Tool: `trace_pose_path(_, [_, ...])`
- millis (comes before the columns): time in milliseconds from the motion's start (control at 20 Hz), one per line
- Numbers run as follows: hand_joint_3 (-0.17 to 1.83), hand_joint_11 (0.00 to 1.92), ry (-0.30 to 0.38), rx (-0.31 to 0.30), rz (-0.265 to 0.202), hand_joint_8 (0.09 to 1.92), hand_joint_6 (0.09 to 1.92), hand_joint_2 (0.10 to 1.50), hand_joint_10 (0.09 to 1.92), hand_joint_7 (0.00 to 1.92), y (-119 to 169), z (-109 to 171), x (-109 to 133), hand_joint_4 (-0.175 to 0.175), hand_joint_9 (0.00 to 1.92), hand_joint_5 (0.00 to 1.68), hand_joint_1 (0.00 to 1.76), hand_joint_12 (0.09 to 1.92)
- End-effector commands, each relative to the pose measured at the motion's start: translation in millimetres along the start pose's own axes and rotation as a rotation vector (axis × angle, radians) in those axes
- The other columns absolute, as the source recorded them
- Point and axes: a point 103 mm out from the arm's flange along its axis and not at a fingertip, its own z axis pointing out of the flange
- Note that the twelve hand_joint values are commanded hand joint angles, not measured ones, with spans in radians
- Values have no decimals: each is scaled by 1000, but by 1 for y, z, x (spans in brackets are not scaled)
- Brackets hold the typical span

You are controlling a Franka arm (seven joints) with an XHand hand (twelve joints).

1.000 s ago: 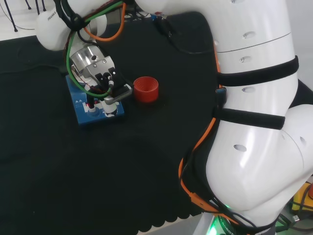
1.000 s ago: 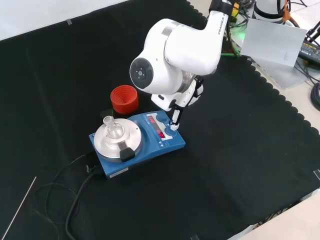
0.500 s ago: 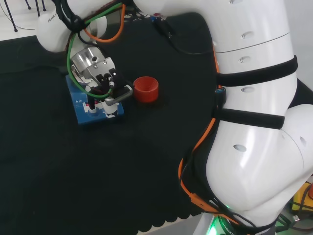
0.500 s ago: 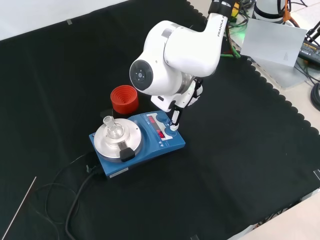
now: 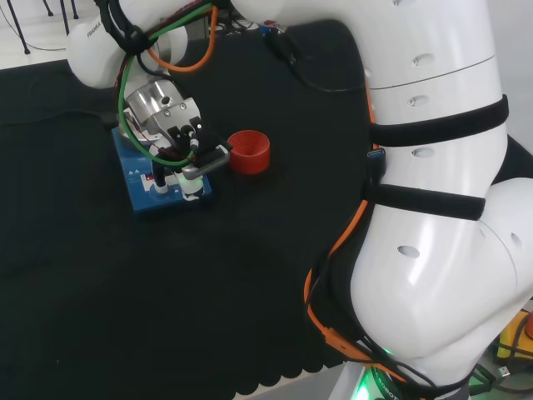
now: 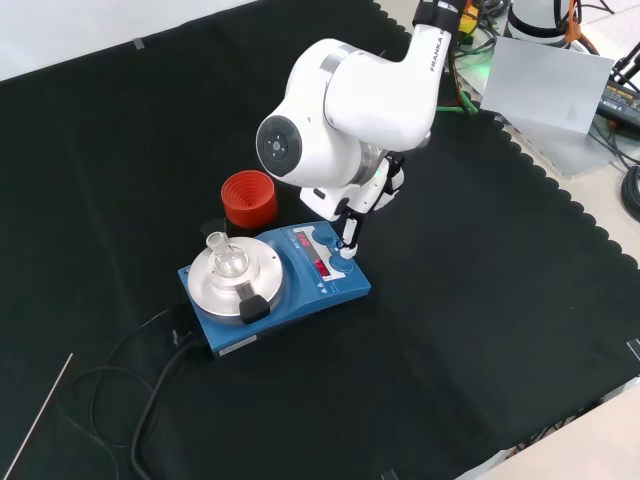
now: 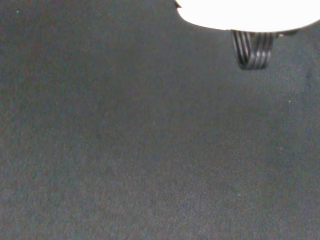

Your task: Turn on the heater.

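The heater [image 6: 275,285] is a blue hotplate with a round silver top and a small clear glass flask [image 6: 226,256] standing on it. Its front panel [image 6: 322,258] has a red display and knobs. My hand [image 6: 352,222] comes down from under the big white arm link, and one straight finger touches the knob at the panel's right end. In the head view the hand [image 5: 179,142] is over the near end of the heater [image 5: 141,185]. A ribbed black fingertip [image 7: 252,50] shows over black cloth in the wrist view.
A red ribbed cup [image 6: 248,197] stands just behind the heater, to its right in the head view [image 5: 248,152]. A black cable [image 6: 150,385] runs from the heater across the cloth toward the front. A thin rod [image 6: 38,418] lies at the front left.
The arm link and hand have hardly moved. The finger stays at the right knob. The heater, flask and cup have not moved.
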Motion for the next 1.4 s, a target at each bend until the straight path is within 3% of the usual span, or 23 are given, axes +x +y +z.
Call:
trace_pose_path(50, [1333, 1920, 9, -8, -4, 1920, 87, 513, 1887, 1765, -1, -4, -3, -38, 1920, 468, 1594, 1738])
trace_pose_path(650, [1335, 1920, 10, -22, 1, 1920, 87, 512, 1888, 1766, -3, -10, -4, -38, 1920, 469, 1595, 1738])
trace_pose_path(1400, [1337, 1920, 32, -73, 6, 1920, 87, 512, 1886, 1766, -27, -28, -15, -38, 1920, 468, 1594, 1738])
